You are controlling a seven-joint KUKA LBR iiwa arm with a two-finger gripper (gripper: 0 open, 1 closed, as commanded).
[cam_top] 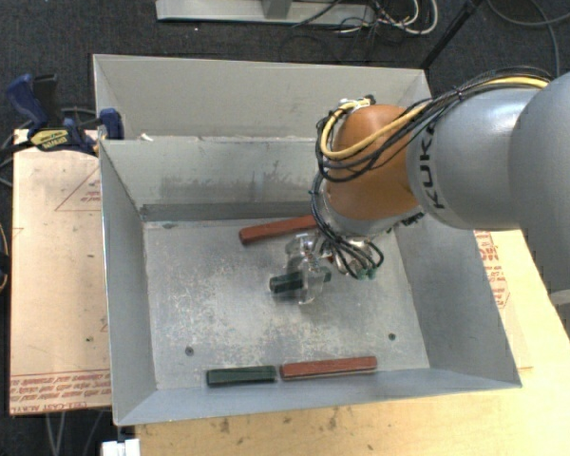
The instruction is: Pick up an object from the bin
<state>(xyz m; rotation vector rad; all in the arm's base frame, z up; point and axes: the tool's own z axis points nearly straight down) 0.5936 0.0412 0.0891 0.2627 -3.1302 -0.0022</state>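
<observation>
My gripper [307,262] hangs low over the middle of the bin floor, below the orange wrist cover. A small dark block [286,286] sits right at its lower left tip, touching or nearly touching it. Whether the block is gripped is hidden. A reddish-brown stick [274,230] lies just behind the gripper, running left from under the wrist near the back wall.
Along the bin's front wall lie a dark green bar [240,376] and, end to end with it on the right, a red-brown bar [329,368]. The thick grey arm comes in from the right and covers the bin's right rear corner.
</observation>
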